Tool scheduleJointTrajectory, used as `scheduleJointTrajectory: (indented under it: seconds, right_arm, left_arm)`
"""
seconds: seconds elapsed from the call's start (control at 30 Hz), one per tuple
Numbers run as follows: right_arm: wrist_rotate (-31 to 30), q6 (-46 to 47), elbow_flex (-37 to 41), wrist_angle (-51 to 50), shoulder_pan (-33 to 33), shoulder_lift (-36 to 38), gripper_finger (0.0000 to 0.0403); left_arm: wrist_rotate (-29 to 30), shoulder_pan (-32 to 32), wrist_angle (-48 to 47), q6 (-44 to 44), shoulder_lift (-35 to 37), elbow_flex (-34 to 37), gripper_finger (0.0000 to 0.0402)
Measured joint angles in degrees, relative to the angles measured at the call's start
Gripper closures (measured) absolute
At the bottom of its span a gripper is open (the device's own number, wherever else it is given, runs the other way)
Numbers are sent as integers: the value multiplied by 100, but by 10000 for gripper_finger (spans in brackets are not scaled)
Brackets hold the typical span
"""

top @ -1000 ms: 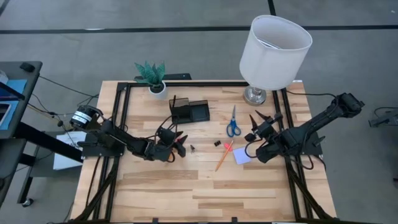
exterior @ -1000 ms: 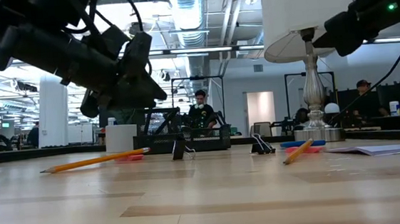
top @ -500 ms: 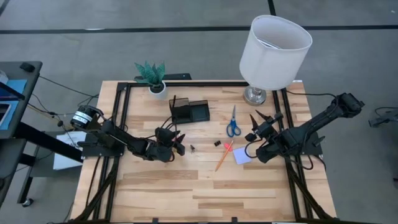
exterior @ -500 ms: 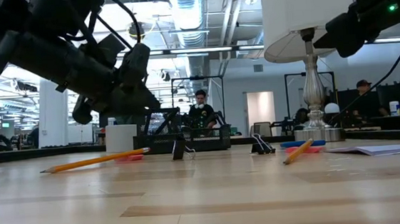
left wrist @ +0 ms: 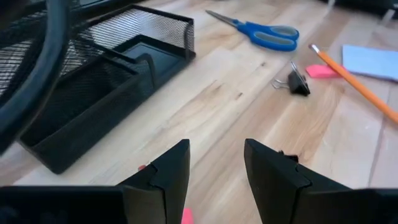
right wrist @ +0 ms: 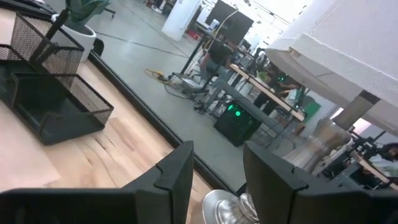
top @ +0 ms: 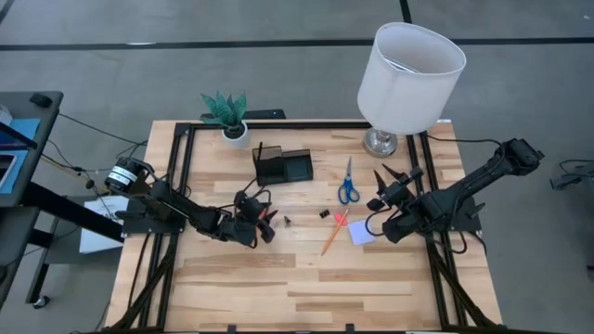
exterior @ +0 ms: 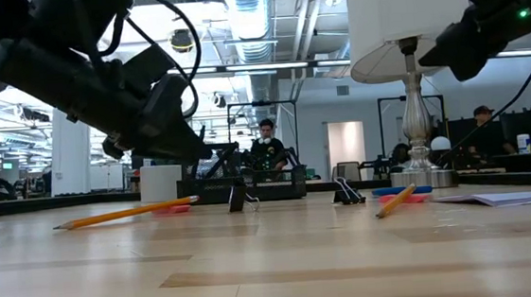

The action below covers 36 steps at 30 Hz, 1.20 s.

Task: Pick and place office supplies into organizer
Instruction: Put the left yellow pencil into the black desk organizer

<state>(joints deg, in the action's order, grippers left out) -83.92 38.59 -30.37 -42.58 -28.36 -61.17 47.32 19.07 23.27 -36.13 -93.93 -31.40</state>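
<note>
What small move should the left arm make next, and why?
Probably lower the left gripper toward the pencil and pink eraser beneath it. Its fingers are open and empty above the table, and the small clip lies just beside one finger, not between them. The right gripper waits, open, on the table's right side.

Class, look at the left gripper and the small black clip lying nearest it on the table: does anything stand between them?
Nothing visible does. The left gripper hangs above a pencil and a pink eraser, fingers open and empty, with the small black clip just beside it. The organizer stands off to one side, not between them.
</note>
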Motion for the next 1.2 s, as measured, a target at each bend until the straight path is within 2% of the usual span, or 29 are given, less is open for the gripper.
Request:
scheduleJointTrajectory:
  seconds: [0.3,0.57,0.77,0.9,1.2]
  right_arm:
    - [2,-1,0,-238,0,0,269]
    - [2,0,0,-291,0,0,268]
    - [2,212,0,-464,0,0,270]
    - [2,454,0,-652,0,0,268]
    - [0,499,0,-674,0,0,268]
  left_arm:
    - [33,-16,-566,194,2,0,258]
    - [30,-283,-736,-655,2,0,258]
    - [-392,-564,-754,-1237,4,0,258]
    - [-703,-708,-763,-1341,4,0,258]
    - [-809,-867,-1077,-1691,7,0,258]
